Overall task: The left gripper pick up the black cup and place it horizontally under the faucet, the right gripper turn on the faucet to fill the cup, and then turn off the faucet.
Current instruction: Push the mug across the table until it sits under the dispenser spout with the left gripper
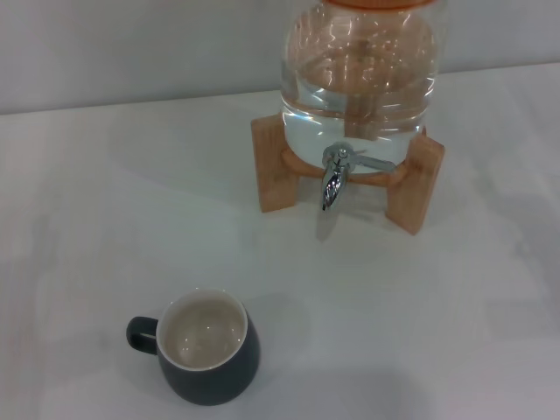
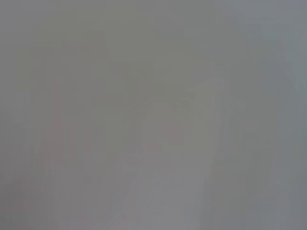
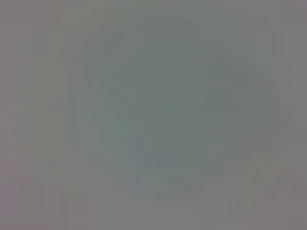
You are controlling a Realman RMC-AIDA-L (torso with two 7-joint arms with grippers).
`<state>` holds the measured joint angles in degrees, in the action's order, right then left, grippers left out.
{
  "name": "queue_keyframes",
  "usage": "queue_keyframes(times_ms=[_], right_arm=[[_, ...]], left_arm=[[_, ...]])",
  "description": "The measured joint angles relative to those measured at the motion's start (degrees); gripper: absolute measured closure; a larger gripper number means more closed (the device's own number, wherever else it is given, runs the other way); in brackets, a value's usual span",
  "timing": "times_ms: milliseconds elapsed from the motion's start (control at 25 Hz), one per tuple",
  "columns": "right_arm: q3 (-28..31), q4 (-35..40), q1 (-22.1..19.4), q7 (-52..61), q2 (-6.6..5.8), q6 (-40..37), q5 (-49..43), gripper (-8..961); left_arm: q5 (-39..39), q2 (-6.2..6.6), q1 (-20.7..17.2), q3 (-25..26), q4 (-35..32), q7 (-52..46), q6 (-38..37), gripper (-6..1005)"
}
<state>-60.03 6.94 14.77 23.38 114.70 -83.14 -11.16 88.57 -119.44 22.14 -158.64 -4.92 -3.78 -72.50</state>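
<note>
The cup (image 1: 208, 348) stands upright on the table (image 1: 105, 210), low in the head view and left of centre. It is squat and rounded, bulging toward the base, with a smooth matt charcoal outside and a glossy cream inside that catches a few small highlights. A small loop handle sticks out on its left side. Nothing touches it, and it casts a soft shadow to its right.

Well apart from it, farther back and to the right, is the faucet (image 1: 337, 177): a small, shiny chrome tap whose spout points down toward the table. A thin lever (image 1: 374, 162) runs off to the right from its top. The spout hangs above bare table, with the cup not under it.

The faucet is set low in the front of a clear, round-bodied jar (image 1: 359, 79) that holds water; reflections and a curved waterline show through the wall. An orange band crosses the jar at the top edge of the view. The jar sits in a stand (image 1: 278, 166) of pale, flat-sided wooden blocks, one on each side of the faucet, joined by a curved wooden ring under the jar.

The table is a plain, matt white surface, and a pale wall rises behind it.

Neither gripper appears in the head view. Both wrist views show only a featureless grey blur, so how either gripper's fingers are set cannot be told.
</note>
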Motion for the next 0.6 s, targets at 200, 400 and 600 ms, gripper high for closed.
queue_keyframes(times_ms=[200, 400, 600], right_arm=[[0.0, 0.0, 0.0, 0.0, 0.0, 0.0, 0.0, 85], [0.0, -0.5, 0.0, 0.0, 0.09, -0.2, 0.0, 85], [-0.5, -0.6, 0.0, 0.2, 0.13, -0.2, -0.1, 85]], left_arm=[[0.0, 0.0, 0.1, 0.0, 0.0, 0.0, 0.0, 110], [0.2, 0.0, 0.2, 0.0, 0.0, 0.0, 0.2, 110], [0.2, 0.03, 0.2, 0.1, 0.5, 0.5, 0.5, 110]])
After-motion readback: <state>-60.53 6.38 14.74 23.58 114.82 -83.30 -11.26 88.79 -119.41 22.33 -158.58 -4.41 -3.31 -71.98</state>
